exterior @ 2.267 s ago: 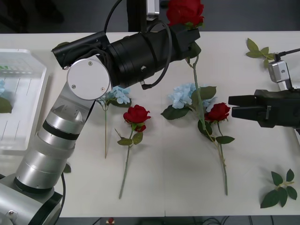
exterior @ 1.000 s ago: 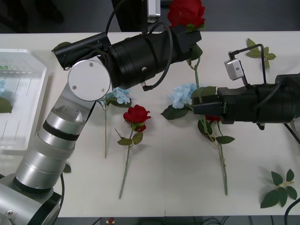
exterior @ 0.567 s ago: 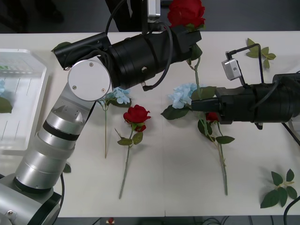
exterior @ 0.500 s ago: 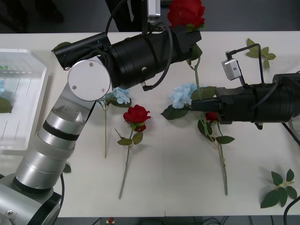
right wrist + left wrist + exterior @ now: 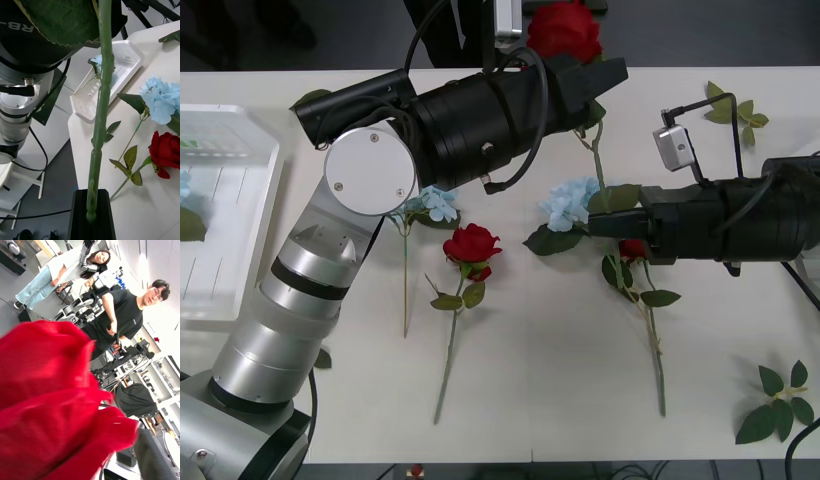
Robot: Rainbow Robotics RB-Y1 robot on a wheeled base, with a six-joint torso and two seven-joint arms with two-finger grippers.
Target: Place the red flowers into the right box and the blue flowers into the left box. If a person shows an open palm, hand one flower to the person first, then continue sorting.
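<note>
Broad white matte desk (image 5: 540, 400), far edge meeting dark grey floor (image 5: 300, 35) beyond. In right wrist view, smooth grey floor (image 5: 52, 180) below desk's rounded white edge; white tube-frame stand leg (image 5: 26, 182) and black cable (image 5: 39, 150) on it. In left wrist view, lab room behind: pale white wall (image 5: 157, 258), grey floor (image 5: 11, 296), black equipment racks and stands (image 5: 120, 363), black backpack-like bag (image 5: 135, 399). Even, bright indoor light, soft shadows on desk.
</note>
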